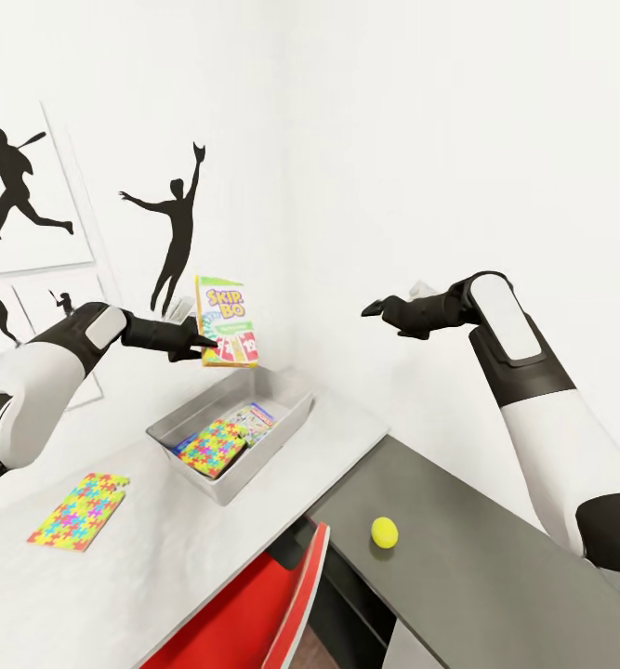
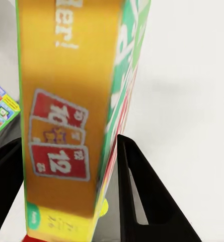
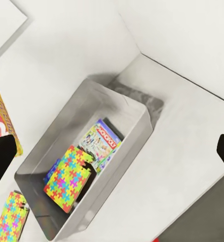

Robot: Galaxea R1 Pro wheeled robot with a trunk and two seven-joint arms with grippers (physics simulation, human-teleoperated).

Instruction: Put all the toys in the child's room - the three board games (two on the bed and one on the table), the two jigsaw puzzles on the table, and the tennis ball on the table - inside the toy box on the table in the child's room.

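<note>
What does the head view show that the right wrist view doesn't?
Head view alone: the tennis ball on the dark desk section, the red chair, and the left gripper holding the Skip-Bo box above the toy box. Right wrist view alone: the Monopoly lettering inside the bin. Both: one jigsaw puzzle in the bin, another on the table.

Both arms wear smooth white shells broken by black bands at the joints. The left arm [image 1: 45, 372] has a white forearm with a pale grey rounded panel near the wrist, then a black wrist section. The right arm [image 1: 542, 437] shows a long white segment, a black elbow cuff and a light grey rounded panel on its black upper link. The left end effector [image 1: 198, 346] is matt black with flat, wedge-shaped fingers [image 2: 142, 201], one apparently slotted. The right end effector [image 1: 376, 308] is black too.
</note>
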